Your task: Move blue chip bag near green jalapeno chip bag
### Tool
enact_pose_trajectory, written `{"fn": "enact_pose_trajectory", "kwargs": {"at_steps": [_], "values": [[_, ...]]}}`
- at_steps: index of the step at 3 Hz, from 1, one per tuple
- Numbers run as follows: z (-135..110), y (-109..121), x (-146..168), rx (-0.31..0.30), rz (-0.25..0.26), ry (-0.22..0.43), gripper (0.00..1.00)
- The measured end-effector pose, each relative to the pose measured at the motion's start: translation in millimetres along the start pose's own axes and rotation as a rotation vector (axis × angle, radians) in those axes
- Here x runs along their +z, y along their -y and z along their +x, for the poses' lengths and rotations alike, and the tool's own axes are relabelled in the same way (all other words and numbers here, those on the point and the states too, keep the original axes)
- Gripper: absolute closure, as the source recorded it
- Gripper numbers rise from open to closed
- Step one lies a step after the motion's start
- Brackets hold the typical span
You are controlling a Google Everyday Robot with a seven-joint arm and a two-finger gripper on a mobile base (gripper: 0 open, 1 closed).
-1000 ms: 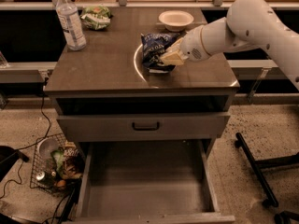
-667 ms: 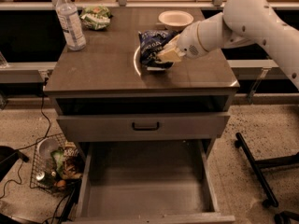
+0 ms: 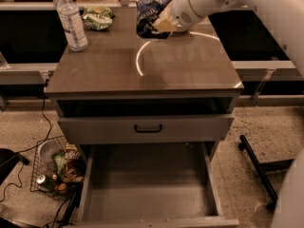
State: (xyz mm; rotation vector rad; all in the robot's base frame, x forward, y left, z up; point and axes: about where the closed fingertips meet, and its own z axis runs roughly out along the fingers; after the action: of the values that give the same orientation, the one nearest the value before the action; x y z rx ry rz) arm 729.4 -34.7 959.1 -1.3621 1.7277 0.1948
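The blue chip bag (image 3: 148, 13) is gripped by the tool (image 3: 165, 24), which is closed on its lower right edge, at the far side of the bench (image 3: 142, 75); the green jalapeno chip bag (image 3: 97, 18) is seen to its left, near but apart; a water bottle (image 3: 71, 20) is stood left of that; the bottom drawer (image 3: 147, 194) is pulled out.

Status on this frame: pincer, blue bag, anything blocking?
Pincer at far edge of table, clamped on blue bag. Green bag to its left, not touching. Bottle farther left, off the path.
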Motion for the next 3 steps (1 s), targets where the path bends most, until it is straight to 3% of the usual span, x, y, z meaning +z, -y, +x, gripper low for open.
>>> {"fn": "enact_pose_trajectory", "kwargs": {"at_steps": [2,3], "values": [[-55,83,26,0.034,0.176,0.094,1.0],[-55,83,27,0.034,0.176,0.094,1.0]]}}
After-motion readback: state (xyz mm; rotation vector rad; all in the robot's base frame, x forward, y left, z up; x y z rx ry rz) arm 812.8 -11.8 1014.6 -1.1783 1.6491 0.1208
